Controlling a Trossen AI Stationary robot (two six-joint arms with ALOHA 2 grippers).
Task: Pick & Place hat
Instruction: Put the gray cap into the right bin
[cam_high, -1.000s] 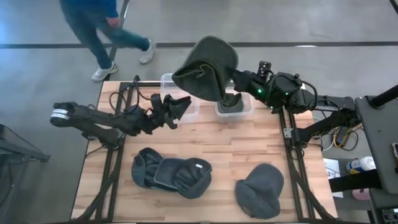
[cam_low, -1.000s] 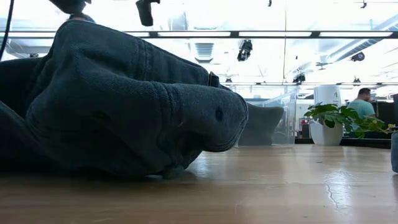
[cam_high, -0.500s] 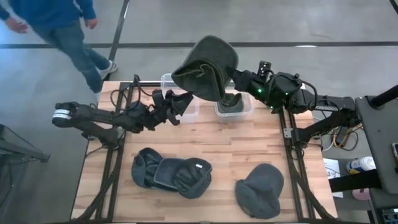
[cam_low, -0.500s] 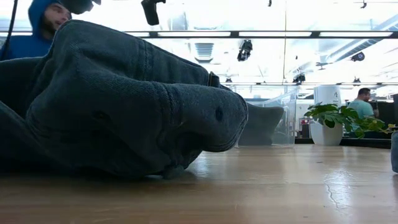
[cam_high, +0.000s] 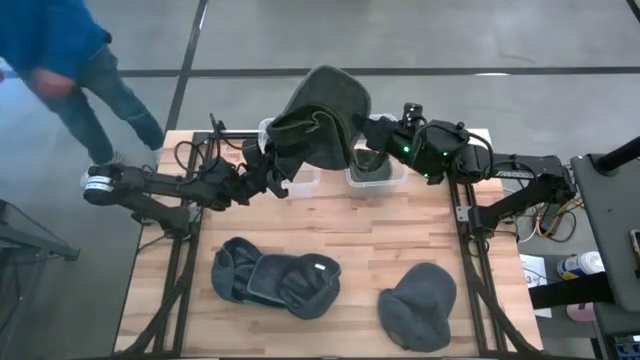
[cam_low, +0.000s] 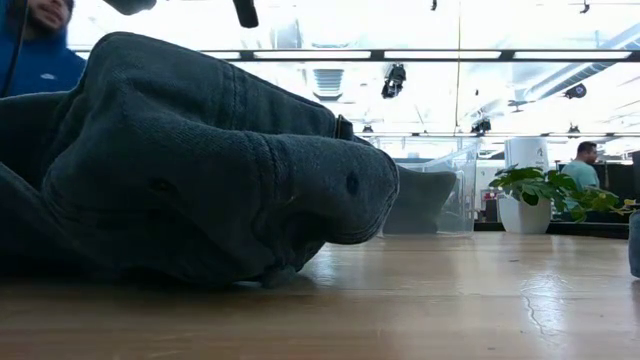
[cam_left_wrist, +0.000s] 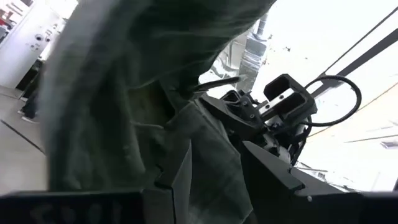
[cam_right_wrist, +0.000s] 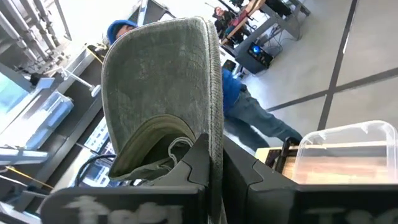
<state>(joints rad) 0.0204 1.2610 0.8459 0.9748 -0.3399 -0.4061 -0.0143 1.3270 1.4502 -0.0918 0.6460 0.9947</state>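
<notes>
A green hat (cam_high: 325, 110) hangs in the air over the table's far edge, in front of two clear bins. My right gripper (cam_high: 362, 145) is shut on it and reaches in from the table's right. In the right wrist view the hat (cam_right_wrist: 161, 93) stands upright above the gripper (cam_right_wrist: 217, 163). My left gripper (cam_high: 285, 168) is open and comes in from the table's left, under the hat's lower left side. In the left wrist view its fingers (cam_left_wrist: 177, 180) stand on either side of hanging green cloth (cam_left_wrist: 211, 155). My right gripper pinches the green hat's edge (cam_right_wrist: 216, 140) between its two fingers, roughly level, from the table's right. The hat is lifted clear and rises above the fingers, with its hollow side facing the gripper. My left gripper has hat cloth between its open fingers; whether they touch it I cannot tell.
Two dark grey hats lie on the table's near half, one at the left (cam_high: 275, 282) and one at the right (cam_high: 418, 305). The left clear bin (cam_high: 270, 135) looks empty. The right bin (cam_high: 375, 172) holds a dark hat. A person in blue (cam_high: 60, 60) walks beyond the far left corner.
My right gripper has carried the green hat a little toward the table's left, so its lower side now hangs over my left gripper's fingers. The person in blue has walked leftward beyond the table.
</notes>
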